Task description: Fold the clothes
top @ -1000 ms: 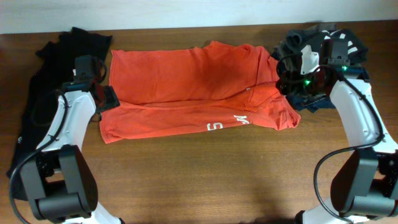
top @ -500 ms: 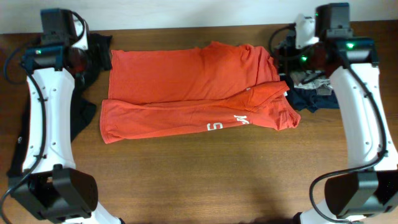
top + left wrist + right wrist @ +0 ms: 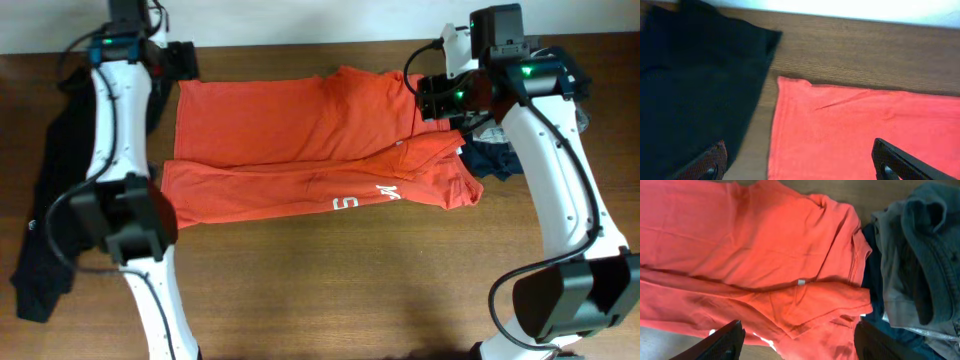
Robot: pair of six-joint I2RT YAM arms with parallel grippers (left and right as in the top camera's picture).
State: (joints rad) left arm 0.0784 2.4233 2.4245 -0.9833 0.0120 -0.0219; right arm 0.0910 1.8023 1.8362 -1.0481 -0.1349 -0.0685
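Orange-red T-shirt (image 3: 300, 150) lies partly folded on the table (image 3: 350, 290), and the left gripper (image 3: 799, 167) and right gripper (image 3: 800, 342) hover empty, jaws spread, over its far corners, apparently lining up the next fold.

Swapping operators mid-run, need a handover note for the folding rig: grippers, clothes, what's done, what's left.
Left gripper: open, empty, near the far left corner of the orange-red T-shirt.
Right gripper: open, empty, over the shirt's collar end.
Shirt: sideways mid-table, one long side looks folded over, lettering partly hidden.
Black garment: unfolded, at the table's left edge.
Grey and denim heap: by the right arm.
Done: apparently one lengthwise fold.
Left: the shirt's remaining folds, then the black garment.
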